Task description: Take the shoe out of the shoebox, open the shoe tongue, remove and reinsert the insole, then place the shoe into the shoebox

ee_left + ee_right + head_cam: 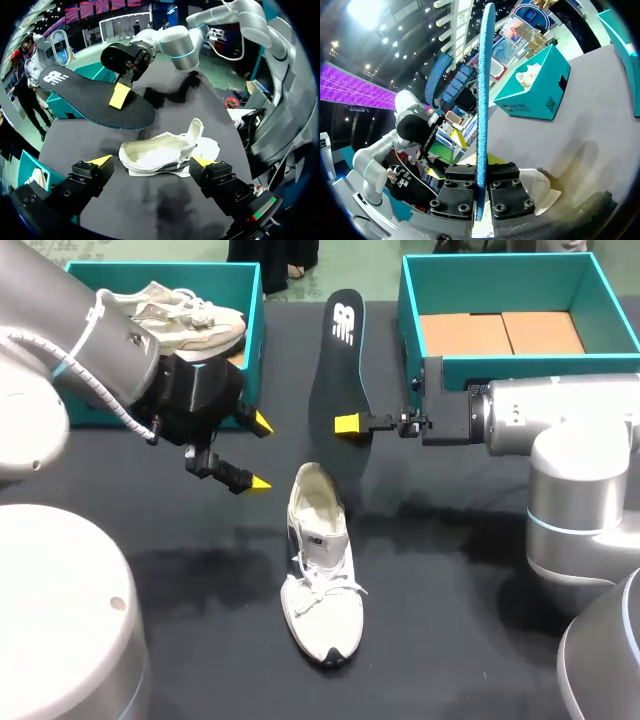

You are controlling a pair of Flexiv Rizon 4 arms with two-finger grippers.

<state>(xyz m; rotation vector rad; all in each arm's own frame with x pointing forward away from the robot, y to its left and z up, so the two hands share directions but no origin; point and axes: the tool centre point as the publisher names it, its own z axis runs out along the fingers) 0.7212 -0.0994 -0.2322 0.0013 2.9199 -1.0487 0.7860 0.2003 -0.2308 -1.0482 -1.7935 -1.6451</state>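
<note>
Holding the insole aloft with the right gripper, fingers pressed narrow on its two faces near one end, most of its length jutting past the tips. Probably held clear of the desk for turning and aiming at the shoe's mouth before reinsertion. Pinched at the toe end. Poised with the left gripper above the desk near the heel of the shoe, fingers spread wide and empty, seemingly ready to steady the shoe or hold its opening during reinsertion. Standing on its sole about mid-desk, toe toward the robot, mouth open wide with the tongue laid toward the laces, well apart from both boxes. Dark, matte desk underneath. Along the far edge, a teal left shoebox with a second pale shoe inside, and a teal right shoebox showing brown card within.
</note>
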